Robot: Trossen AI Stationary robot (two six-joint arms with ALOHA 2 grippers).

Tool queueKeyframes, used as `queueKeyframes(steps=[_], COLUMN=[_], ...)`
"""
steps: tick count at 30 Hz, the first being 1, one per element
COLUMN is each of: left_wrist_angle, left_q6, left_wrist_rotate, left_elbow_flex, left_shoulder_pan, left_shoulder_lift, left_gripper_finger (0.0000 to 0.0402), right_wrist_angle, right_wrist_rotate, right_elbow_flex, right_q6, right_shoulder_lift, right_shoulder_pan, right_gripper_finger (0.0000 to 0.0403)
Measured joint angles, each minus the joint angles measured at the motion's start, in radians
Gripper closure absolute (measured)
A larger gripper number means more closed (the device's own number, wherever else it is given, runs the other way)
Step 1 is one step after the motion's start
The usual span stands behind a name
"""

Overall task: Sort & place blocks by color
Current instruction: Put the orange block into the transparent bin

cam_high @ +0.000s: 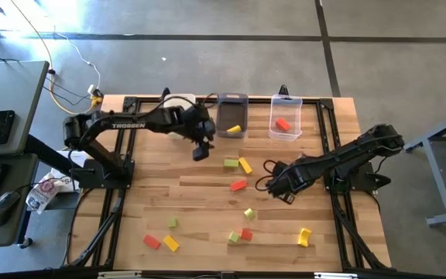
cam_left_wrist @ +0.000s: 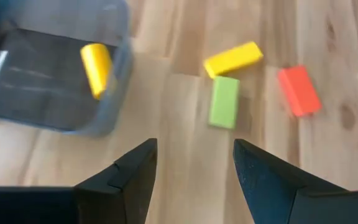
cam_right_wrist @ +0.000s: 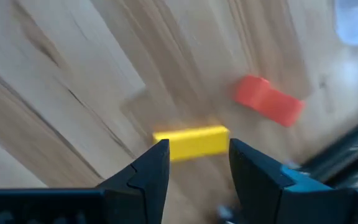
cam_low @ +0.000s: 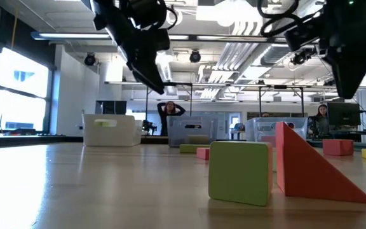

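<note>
My left gripper (cam_high: 200, 151) (cam_left_wrist: 194, 152) hangs open above the table just near of the dark grey bin (cam_high: 232, 116), which holds one yellow block (cam_left_wrist: 96, 67). Ahead of it a green bar (cam_left_wrist: 224, 101), a yellow bar (cam_left_wrist: 233, 58) and a red block (cam_left_wrist: 299, 91) lie flat on the wood. My right gripper (cam_high: 271, 177) (cam_right_wrist: 197, 152) is open, right of these blocks. Another yellow bar (cam_right_wrist: 191, 140) shows in the gap between its fingertips, with a red block (cam_right_wrist: 268, 99) beyond. The clear bin (cam_high: 285, 118) holds a red block (cam_high: 283, 124).
More blocks lie scattered toward the near edge: green (cam_high: 248, 212), green (cam_high: 173, 222), red (cam_high: 152, 242), yellow (cam_high: 170, 244), yellow (cam_high: 304, 236). A green cube (cam_low: 240, 172) and a red wedge (cam_low: 310, 168) stand close to the low camera. The white bin (cam_low: 112, 130) sits at the far left.
</note>
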Motion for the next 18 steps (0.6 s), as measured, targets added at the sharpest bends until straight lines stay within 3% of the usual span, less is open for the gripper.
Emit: queueKeyframes(steps=[5, 10, 18], left_wrist_angle=[-0.006, -0.006, -0.016], left_q6=[0.000, 0.000, -0.001], left_wrist_rotate=[-0.002, -0.003, -0.090], left_elbow_flex=[0.000, 0.000, 0.000], left_shoulder_pan=[-0.044, -0.059, -0.064], left_shoulder_lift=[0.000, 0.000, 0.000], left_gripper_finger=[0.0204, 0.0204, 0.0204], right_wrist_angle=[-0.057, -0.080, -0.064], right_wrist_rotate=[-0.001, 0.001, 0.060], right_elbow_flex=[0.000, 0.000, -0.060], right_q6=[-0.184, -0.406, -0.795], right_shoulder_lift=[0.000, 0.000, 0.000], right_shoulder_pan=[-0.034, -0.069, -0.115], right_gripper_finger=[0.0248, 0.0215, 0.0177])
